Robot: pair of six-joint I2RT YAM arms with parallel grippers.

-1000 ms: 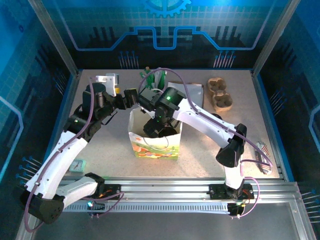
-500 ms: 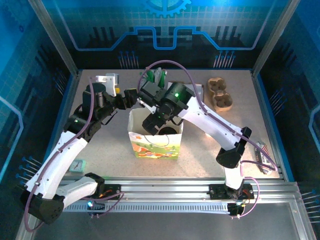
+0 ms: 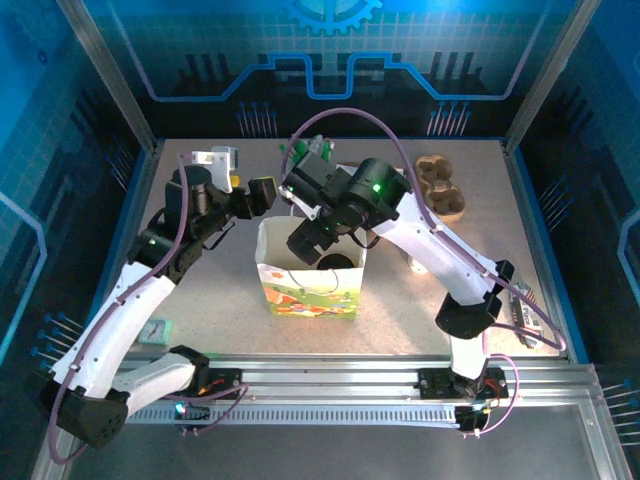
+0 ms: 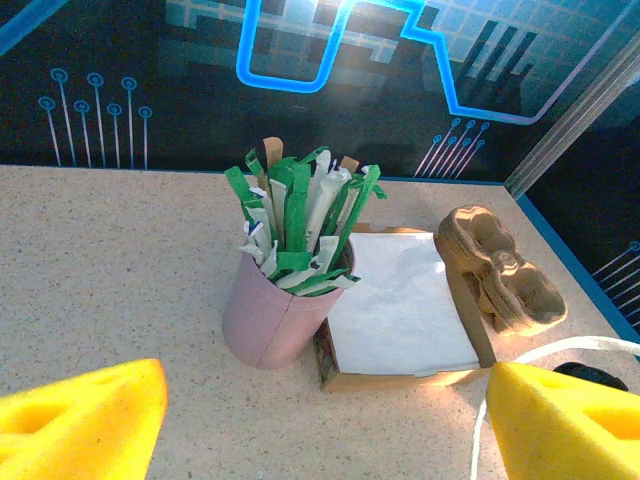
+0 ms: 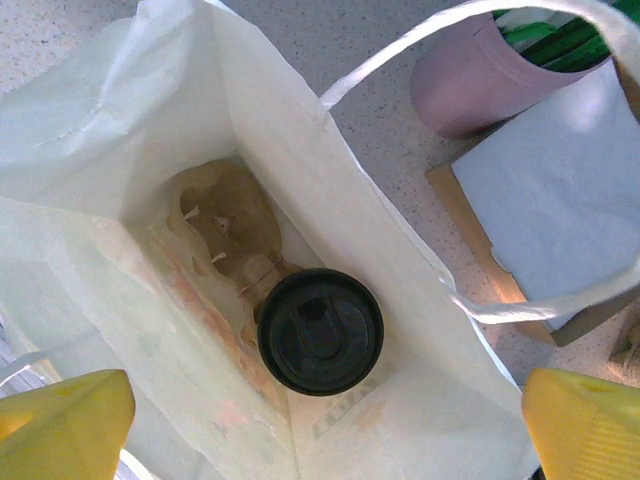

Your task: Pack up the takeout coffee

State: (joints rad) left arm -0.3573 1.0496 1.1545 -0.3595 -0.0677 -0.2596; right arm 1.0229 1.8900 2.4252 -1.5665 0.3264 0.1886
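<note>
The takeout coffee [image 5: 320, 330] stands upright at the bottom of the white paper bag [image 5: 250, 90], its round black lid facing up; the cup body is hidden beneath the lid. From above, the lid [image 3: 336, 263] shows through the bag's [image 3: 310, 292] open mouth. My right gripper [image 5: 325, 430] hangs open above the bag with nothing between its yellow fingers [image 5: 65, 420], and it hovers over the bag's back rim [image 3: 305, 243]. My left gripper [image 4: 320, 430] is open and empty, just behind the bag's back left corner [image 3: 262, 192].
A pink cup of green-and-white sticks [image 4: 272, 320] stands behind the bag, next to a shallow tray of white napkins [image 4: 400, 300]. A brown pulp cup carrier [image 3: 440, 187] lies at the back right. Brown pulp [image 5: 225, 215] lies in the bag beside the coffee. Packets [image 3: 525, 300] lie at the right edge.
My right gripper has risen out of the bag toward the back, leaving the coffee inside. The left arm has stayed almost still.
</note>
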